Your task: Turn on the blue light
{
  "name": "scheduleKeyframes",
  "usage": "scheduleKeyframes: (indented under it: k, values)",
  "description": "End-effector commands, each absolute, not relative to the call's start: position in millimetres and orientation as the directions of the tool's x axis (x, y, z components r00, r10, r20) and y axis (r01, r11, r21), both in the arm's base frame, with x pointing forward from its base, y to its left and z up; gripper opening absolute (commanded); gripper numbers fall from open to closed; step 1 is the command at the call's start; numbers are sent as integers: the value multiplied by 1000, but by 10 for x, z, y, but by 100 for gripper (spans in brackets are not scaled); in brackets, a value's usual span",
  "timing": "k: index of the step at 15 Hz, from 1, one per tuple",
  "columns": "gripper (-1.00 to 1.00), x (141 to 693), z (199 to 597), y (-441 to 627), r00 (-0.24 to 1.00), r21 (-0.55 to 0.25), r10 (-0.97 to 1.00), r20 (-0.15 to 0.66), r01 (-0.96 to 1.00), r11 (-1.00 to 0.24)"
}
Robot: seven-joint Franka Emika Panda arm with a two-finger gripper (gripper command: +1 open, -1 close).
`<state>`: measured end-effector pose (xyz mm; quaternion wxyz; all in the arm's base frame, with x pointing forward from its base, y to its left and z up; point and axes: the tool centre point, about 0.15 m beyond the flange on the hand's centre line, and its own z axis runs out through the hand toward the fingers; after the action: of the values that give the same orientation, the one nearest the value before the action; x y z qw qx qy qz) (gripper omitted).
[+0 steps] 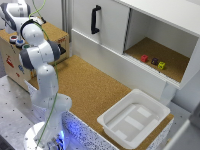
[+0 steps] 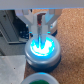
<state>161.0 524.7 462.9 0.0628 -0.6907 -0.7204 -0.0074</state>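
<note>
While the gripper (image 2: 41,31) stands directly over it, the blue light (image 2: 42,46) glows bright cyan in the wrist view, its round face turned straight up toward the camera. It is a short, flat cylinder with no long side to speak of — a disc with a pale ring rim and a dark grey collar below. The fingertips (image 2: 38,24) are close together, almost meeting, right at the lit cap; they hold nothing, and whether they press on it I cannot tell. Just beside the blue light sits a green button (image 2: 41,79) of the same round shape, only partly in view.

From the exterior view, the buttons are on top of a brown wooden box (image 1: 56,34) at the exterior view's left, where the white arm (image 1: 36,52) bends over; the gripper itself is hidden there. A rough cork-like surface (image 1: 92,87) covers the table, with a smooth white plastic tub (image 1: 111,122) on it. Three small coloured cubes (image 1: 153,61) lie in an open white cabinet (image 1: 112,25).
</note>
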Motion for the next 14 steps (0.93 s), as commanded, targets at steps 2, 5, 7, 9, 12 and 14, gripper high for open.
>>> scheduleKeyframes:
  k: [2, 5, 7, 9, 12, 14]
  values:
    - [-100, 1738, 5016, 5243, 28, 35, 997, 77, 999, -31]
    - [100, 1811, 5530, 5001, 112, 51, 990, 86, 992, -117]
    - [100, 1931, 5586, 4867, 198, 38, 976, 88, 979, -202]
    - [100, 2050, 5567, 4670, 274, 40, 957, 92, 960, -279]
    - [100, 2213, 5475, 4211, 361, 38, 926, 109, 929, -367]
    - [100, 2279, 5407, 3888, 397, 44, 910, 117, 914, -404]
